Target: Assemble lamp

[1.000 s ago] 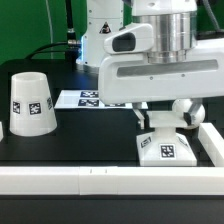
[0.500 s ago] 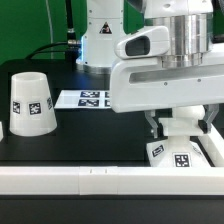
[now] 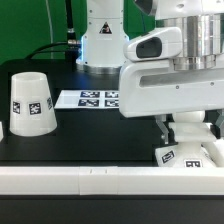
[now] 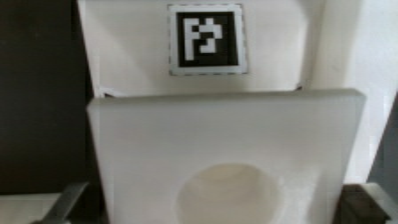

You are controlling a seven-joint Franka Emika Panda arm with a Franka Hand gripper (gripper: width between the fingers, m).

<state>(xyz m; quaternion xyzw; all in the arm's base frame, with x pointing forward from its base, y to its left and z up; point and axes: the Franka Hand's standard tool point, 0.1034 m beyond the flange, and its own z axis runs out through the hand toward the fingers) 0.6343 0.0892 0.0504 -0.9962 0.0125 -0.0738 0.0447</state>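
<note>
Fingers (image 3: 164,130) flank base (image 3: 186,157), seemingly clamping it.

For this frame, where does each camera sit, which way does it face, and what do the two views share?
Exterior view: off the arm, low outside the white rail, looking across the black table at the shade, marker board and lamp base; the arm's pedestal and gripper show.
Wrist view: on the wrist, facing down along the gripper onto the lamp base; only its dark fingertips show.
Shared: the lamp base, clamped between the fingers.
</note>
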